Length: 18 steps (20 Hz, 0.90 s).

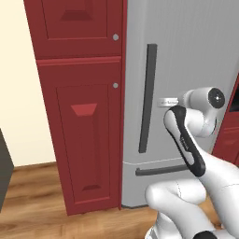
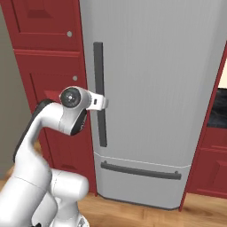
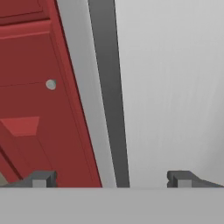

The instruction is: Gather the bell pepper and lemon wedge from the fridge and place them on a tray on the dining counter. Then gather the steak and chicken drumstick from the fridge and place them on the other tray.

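Right, fridge [image 2: 155, 88] is shut, so the pepper, lemon, steak and drumstick are presumably inside, unseen. Hand [image 3: 111, 179] is spread wide, nothing held, lined up near the long vertical door handle [image 2: 100, 93]. Handle looks rigid, smooth metal, probably slick; I'd grip mid-bar, where the fingertips [image 3: 41, 179] straddle it. Door likely heavy, seal will resist. Red cabinets [image 1: 79, 116] sit tight on the fridge's left, wood floor [image 1: 32, 200] below. No tabletop or trays visible here.
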Tool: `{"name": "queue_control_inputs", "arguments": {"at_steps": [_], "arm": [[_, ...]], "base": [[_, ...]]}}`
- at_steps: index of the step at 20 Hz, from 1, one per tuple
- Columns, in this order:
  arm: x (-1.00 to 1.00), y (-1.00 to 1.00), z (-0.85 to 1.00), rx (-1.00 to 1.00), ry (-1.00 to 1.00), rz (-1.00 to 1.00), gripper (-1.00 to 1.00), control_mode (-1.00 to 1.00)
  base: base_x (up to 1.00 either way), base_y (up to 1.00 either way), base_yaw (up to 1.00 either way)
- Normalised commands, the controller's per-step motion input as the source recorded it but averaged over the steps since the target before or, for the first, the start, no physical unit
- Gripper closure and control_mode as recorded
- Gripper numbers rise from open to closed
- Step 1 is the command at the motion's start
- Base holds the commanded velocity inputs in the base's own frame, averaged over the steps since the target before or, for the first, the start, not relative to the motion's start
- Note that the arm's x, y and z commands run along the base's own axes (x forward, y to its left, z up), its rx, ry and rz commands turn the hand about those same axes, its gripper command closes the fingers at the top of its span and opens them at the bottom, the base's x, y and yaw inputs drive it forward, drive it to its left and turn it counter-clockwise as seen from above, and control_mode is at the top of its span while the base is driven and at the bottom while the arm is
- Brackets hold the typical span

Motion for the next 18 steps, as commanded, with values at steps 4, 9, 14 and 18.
{"name": "queue_control_inputs", "arguments": {"at_steps": [4, 9, 14, 18], "arm": [[0.51, 0.00, 0.06, 0.00, 0.08, 0.01, -1.00, -1.00], [0.42, 0.00, 0.00, 0.00, 0.00, 0.01, -1.00, -1.00], [0.40, 0.00, -0.04, 0.00, -0.04, 0.06, -1.00, -1.00], [0.52, 0.00, -0.09, 0.00, 0.00, 0.06, -1.00, -1.00]], "base": [[0.00, 0.00, 0.00], [0.00, 0.00, 0.00], [0.00, 0.00, 0.00], [0.00, 0.00, 0.00]]}}
